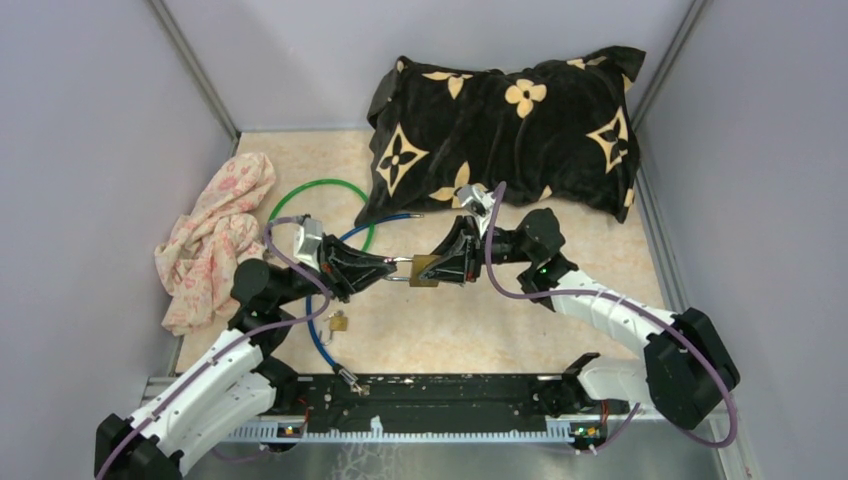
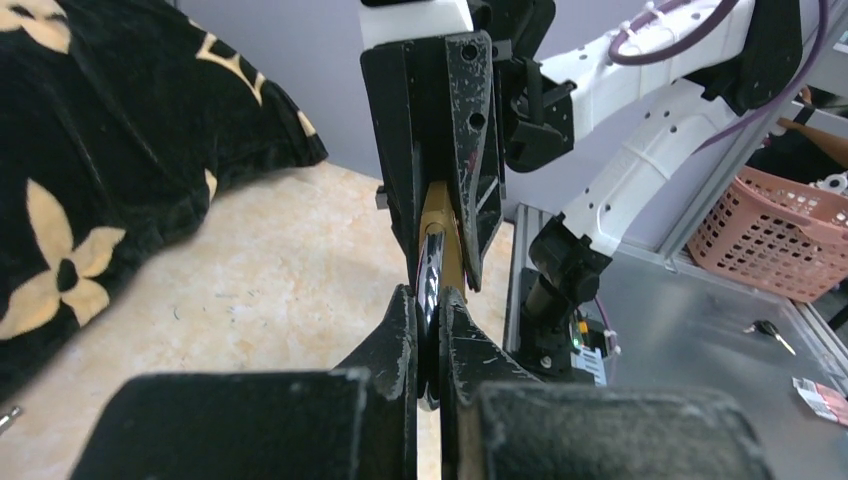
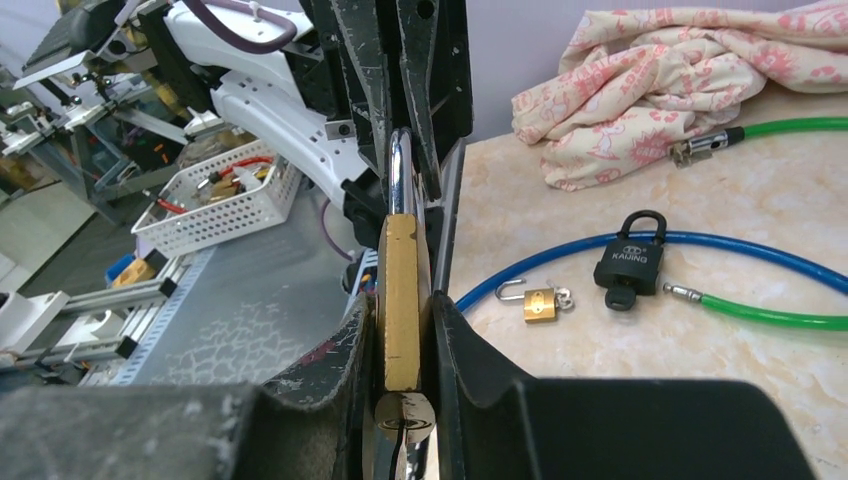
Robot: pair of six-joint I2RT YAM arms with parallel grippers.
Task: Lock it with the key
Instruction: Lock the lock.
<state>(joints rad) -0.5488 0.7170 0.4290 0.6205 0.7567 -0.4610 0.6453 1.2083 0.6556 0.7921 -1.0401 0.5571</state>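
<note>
A brass padlock (image 1: 423, 270) hangs above the table between both grippers. My left gripper (image 1: 392, 268) is shut on its silver shackle (image 2: 430, 270); in the left wrist view that gripper (image 2: 428, 310) pinches the steel loop, with the brass body (image 2: 441, 215) beyond. My right gripper (image 1: 442, 266) comes from the other side. In the right wrist view this gripper (image 3: 403, 310) has both fingers pressed on the flat sides of the padlock body (image 3: 402, 290). A round silver piece, the key (image 3: 405, 420) cylinder, sits at the lock's keyhole end between the fingers.
A black patterned pillow (image 1: 510, 130) lies at the back. A floral cloth (image 1: 215, 235) is at the left. Green cable (image 1: 320, 185) and blue cable (image 1: 318, 335) loop under the left arm. A small brass padlock (image 3: 540, 303) and a black padlock (image 3: 630, 262) lie on the table.
</note>
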